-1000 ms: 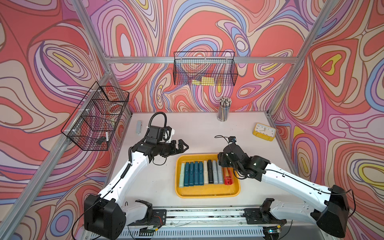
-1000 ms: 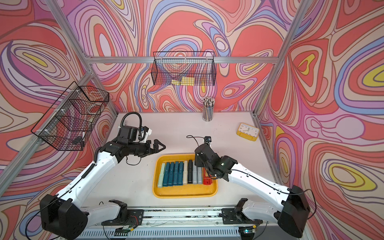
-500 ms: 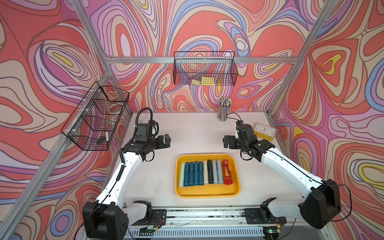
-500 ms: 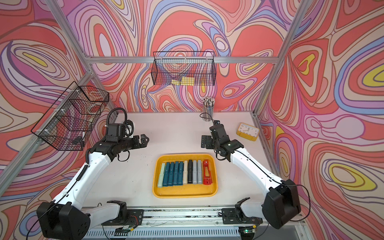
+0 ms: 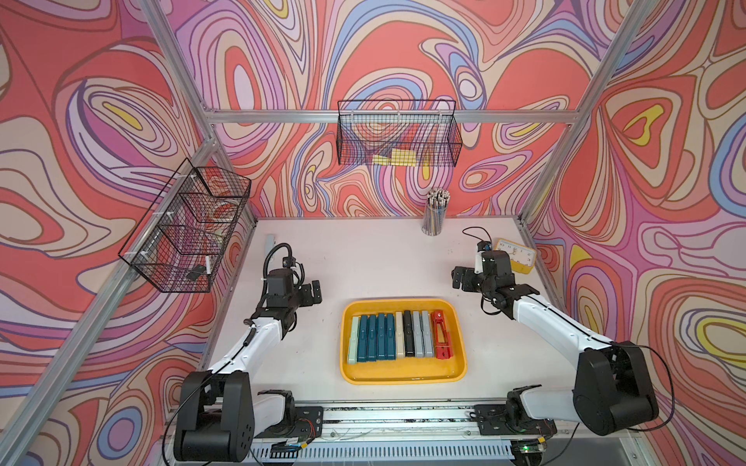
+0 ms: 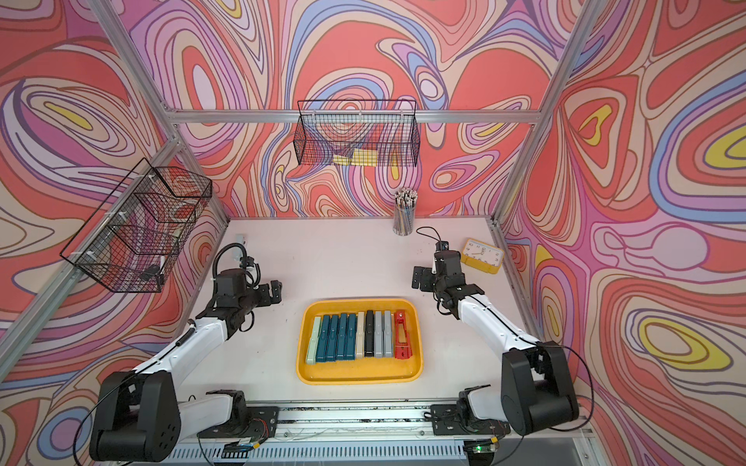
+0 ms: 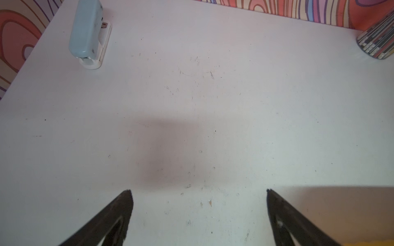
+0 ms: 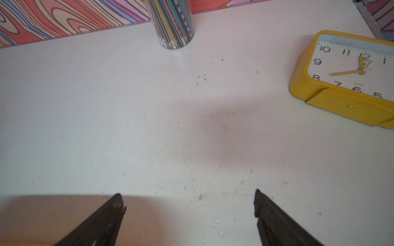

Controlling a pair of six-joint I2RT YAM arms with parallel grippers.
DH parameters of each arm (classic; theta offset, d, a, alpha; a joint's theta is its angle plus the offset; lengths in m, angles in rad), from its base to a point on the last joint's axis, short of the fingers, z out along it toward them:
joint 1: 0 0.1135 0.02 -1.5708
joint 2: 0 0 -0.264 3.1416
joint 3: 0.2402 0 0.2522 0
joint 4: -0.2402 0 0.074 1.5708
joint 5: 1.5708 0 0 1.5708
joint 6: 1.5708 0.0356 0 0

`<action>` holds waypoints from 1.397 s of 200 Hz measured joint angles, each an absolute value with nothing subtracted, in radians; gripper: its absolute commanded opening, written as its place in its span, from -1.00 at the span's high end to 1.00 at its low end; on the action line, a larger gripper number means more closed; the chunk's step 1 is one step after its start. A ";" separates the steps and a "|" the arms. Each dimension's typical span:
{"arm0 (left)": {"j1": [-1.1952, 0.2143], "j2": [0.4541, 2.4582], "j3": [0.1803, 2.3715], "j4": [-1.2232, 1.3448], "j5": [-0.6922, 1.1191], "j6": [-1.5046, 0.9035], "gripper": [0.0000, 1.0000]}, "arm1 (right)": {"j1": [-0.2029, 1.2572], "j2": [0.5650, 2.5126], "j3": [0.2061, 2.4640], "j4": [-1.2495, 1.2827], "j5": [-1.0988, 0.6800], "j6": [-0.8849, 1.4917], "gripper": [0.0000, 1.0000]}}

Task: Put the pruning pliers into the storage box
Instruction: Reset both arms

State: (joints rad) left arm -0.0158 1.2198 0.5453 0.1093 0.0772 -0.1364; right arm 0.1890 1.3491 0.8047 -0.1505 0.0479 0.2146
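Right end effector (image 5: pixel 461 278) withdrawn; ten pruning pliers (image 5: pixel 399 335) in storage box (image 5: pixel 403 373).

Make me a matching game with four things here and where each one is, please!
Things:
1. red pruning pliers
2. yellow clock
3. pencil cup
4. pale blue tool

Places:
A. lying in the far left corner of the table
B. standing upright at the table's back edge
C. in the storage box, at the right end of the row
D. on the table's far right side

Right pairs: 1-C, 2-D, 3-B, 4-A
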 measured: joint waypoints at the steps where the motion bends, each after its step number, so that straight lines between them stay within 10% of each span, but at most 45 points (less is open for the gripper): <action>1: -0.016 1.220 0.542 0.114 0.076 -0.135 -0.99 | 0.188 1.349 0.804 -0.147 0.049 0.213 -0.97; 135: -0.016 1.517 0.327 0.861 0.032 -0.010 -0.99 | 0.044 1.398 0.507 0.496 0.073 0.067 -0.97; 279: -0.016 1.529 0.333 0.902 0.070 0.015 -0.98 | 0.007 1.698 0.466 0.931 0.010 0.013 -0.97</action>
